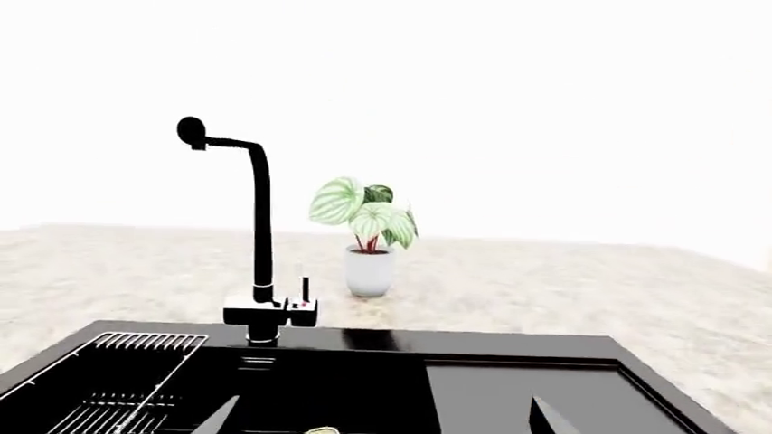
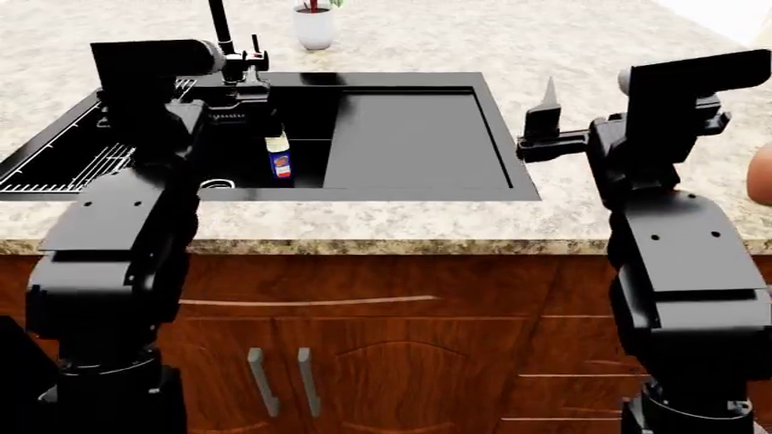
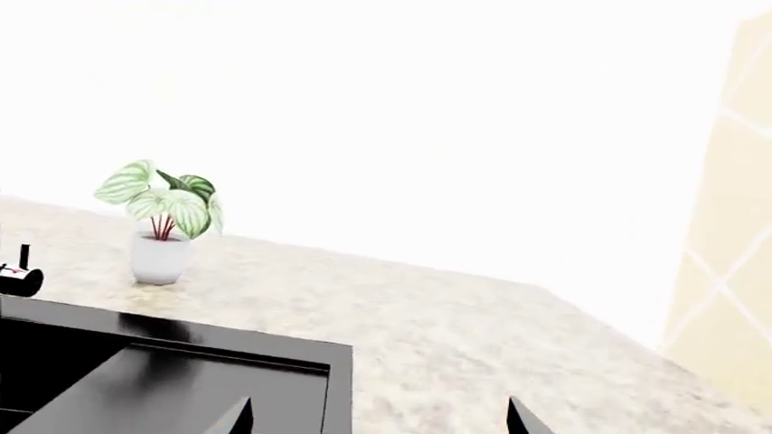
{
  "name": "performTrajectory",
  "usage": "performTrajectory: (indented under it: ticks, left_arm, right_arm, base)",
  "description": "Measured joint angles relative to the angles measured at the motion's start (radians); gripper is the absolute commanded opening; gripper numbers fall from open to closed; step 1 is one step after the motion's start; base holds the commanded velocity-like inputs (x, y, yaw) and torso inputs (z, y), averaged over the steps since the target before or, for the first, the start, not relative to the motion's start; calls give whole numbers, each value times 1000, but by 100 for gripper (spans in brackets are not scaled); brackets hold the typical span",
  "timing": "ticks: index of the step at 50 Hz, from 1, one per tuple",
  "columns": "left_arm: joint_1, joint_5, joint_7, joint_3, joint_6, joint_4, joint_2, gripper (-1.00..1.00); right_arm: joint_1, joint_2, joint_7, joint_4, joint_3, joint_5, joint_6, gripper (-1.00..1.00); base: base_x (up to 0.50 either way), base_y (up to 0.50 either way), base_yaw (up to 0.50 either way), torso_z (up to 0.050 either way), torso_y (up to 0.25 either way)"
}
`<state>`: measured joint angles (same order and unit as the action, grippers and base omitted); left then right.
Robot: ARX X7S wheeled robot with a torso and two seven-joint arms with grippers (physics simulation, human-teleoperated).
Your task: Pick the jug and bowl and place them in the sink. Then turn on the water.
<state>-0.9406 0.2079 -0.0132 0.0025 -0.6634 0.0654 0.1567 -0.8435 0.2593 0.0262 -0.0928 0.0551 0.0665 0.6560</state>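
Observation:
The black sink (image 2: 410, 136) is set in the granite counter, with its tall black faucet (image 1: 258, 226) at the back and a wire rack (image 1: 121, 380) along one side. My left gripper (image 1: 383, 420) is open over the basin and faces the faucet. A pale yellowish sliver (image 1: 320, 430) shows between its fingertips; I cannot tell what it is. My right gripper (image 3: 380, 418) is open and empty above the drainboard's right edge (image 2: 545, 113). A terracotta shape (image 2: 762, 176), cut off at the frame's right edge, may be the jug. The bowl is not in view.
A blue-and-white canister (image 2: 280, 155) stands in the basin near my left arm. A white pot with a green plant (image 1: 368, 271) stands on the counter behind the sink. A small pale ring (image 2: 217, 184) lies on the basin floor. Wooden cabinet doors (image 2: 362, 362) are below.

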Motion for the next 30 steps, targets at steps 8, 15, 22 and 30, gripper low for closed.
performTrajectory:
  ticks: [8,15,22,30]
  left_arm:
    - [-278,-28,26,30,62,345,0,100]
    - [-420,-42,60,58,77,497,4,100]
    - [-474,-38,81,74,56,529,3,100]
    - [-488,-25,90,81,19,507,1,100]
  right_arm:
    - [-287,37,60,239,56,-19,15,100]
    - [-480,38,101,457,98,-29,-33,100]
    - [-594,40,133,584,124,-36,-55,100]
    - [-645,50,159,623,139,-35,-41,100]
  base:
    - [0,0,0,0,0]
    - [0,-364,0,0,0]
    - [0,-500,0,0,0]
    - [0,-500,0,0,0]
